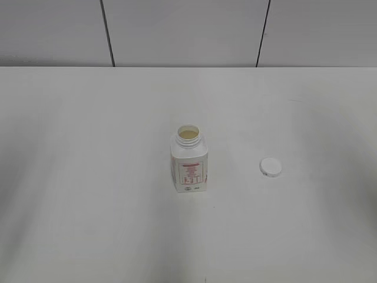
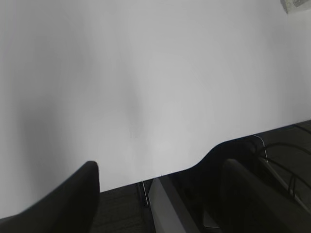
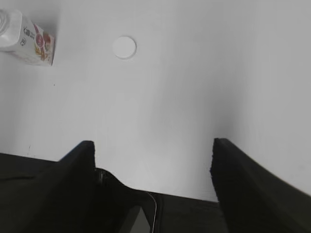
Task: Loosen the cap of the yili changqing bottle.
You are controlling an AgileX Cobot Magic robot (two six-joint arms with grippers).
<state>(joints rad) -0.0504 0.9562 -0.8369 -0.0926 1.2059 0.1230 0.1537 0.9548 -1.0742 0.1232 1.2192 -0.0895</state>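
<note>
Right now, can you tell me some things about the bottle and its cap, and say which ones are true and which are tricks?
1. The cap is screwed on the bottle. False: it lies on the table, apart from the bottle.
2. The bottle stands upright. True.
3. The right gripper holds the cap. False: it is open and empty, away from the cap.
4. The bottle's mouth is open. True.
5. The left gripper is open. True.
</note>
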